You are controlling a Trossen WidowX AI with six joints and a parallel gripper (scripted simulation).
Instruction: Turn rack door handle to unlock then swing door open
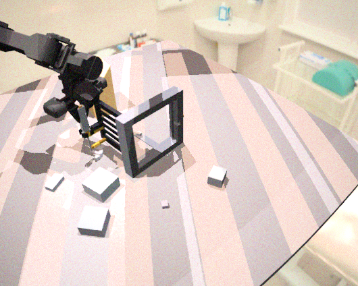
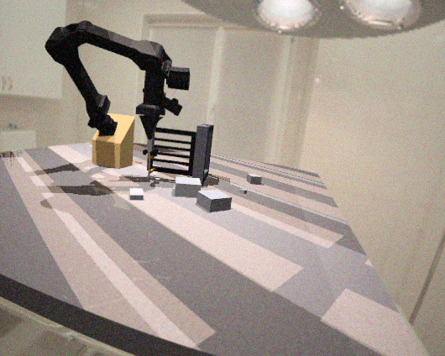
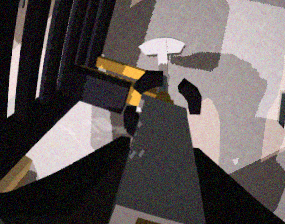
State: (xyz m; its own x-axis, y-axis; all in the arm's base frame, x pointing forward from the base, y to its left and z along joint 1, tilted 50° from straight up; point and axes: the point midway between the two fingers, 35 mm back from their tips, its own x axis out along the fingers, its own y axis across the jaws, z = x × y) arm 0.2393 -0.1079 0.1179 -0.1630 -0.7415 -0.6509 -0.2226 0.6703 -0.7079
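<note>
Pincer [image 1: 84, 132] [image 2: 149, 152] [image 3: 158, 152] closed on the upright grey handle [image 1: 84, 119] [image 2: 149, 144] [image 3: 160, 150], pointing down, dark tips either side of it. Handle's on the outer end of the slatted door [image 1: 110, 108] [image 2: 175, 132], w/ a pale crosspiece [image 1: 98, 154] [image 3: 163, 46] at its lower end. Yellow bar [image 1: 98, 143] [image 3: 120, 67] sticks out low betw. handle & door.

Door's swung well out from the dark frame [image 1: 128, 148] [image 2: 201, 151] — hinge side at the frame's near-left post in top view; exact angle I can't tell. Frame upright on the striped bench [image 1: 275, 216] [image 2: 175, 273].

Arm [image 1: 42, 47] [image 2: 116, 44] arches over from the L in ext. view, its lower end by a yellow slant-topped block [image 1: 109, 88] [image 2: 105, 149], behind the door in top view.

Further out, top view: big pale block [image 1: 100, 182] [image 2: 187, 186] near the frame's foot, 2nd big one [image 1: 94, 220] [image 2: 213, 201] just below it, small flat one [image 1: 55, 182] [image 2: 136, 194] to their L. Tiny cube [image 1: 165, 204] [image 2: 243, 191] to the R, then a mid-size block [image 1: 217, 176] [image 2: 254, 179] farther R — all apart.
</note>
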